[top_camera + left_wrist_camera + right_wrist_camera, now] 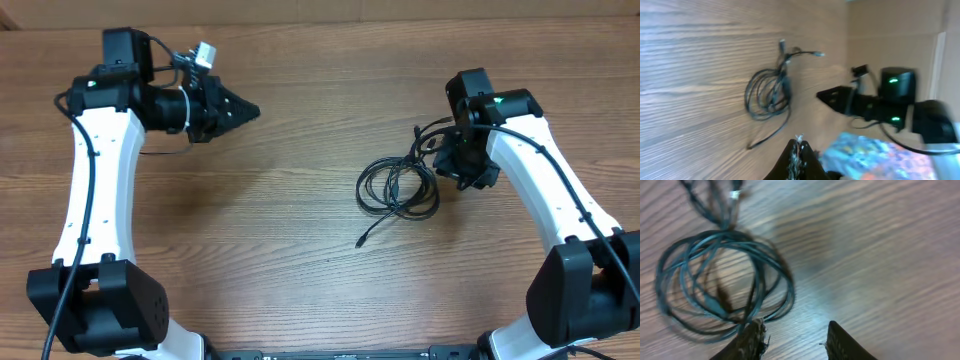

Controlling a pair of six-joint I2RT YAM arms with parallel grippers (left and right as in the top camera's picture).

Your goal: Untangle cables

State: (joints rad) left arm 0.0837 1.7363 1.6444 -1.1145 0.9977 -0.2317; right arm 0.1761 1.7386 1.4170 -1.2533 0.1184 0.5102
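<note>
Broadly, the wooden table (300,290) carries everything. The left gripper (243,111) hovers in the upper left of the overhead view, well apart from the work, its fingers drawn together to a point around nothing. The right gripper (795,341) hangs right of centre with its fingers parted and empty. In its wrist view one fingertip (751,339) sits at the coil's lower rim, though whether it touches cannot be told. The cables (398,188) lie just right of centre as a flat bundle of overlapping loops. They look light, limp and thin, so they will probably sag and drag neighbouring loops along rather than hold shape, and a single strand could slip from a loose pinch. A gathered stretch of the coil's rim seems a sound place for one hold, and the loose tail (370,233) trailing toward the lower left offers another. The small plug ends (735,194) above the coil are likely stiffer and may snag on loops when pulled through.
</note>
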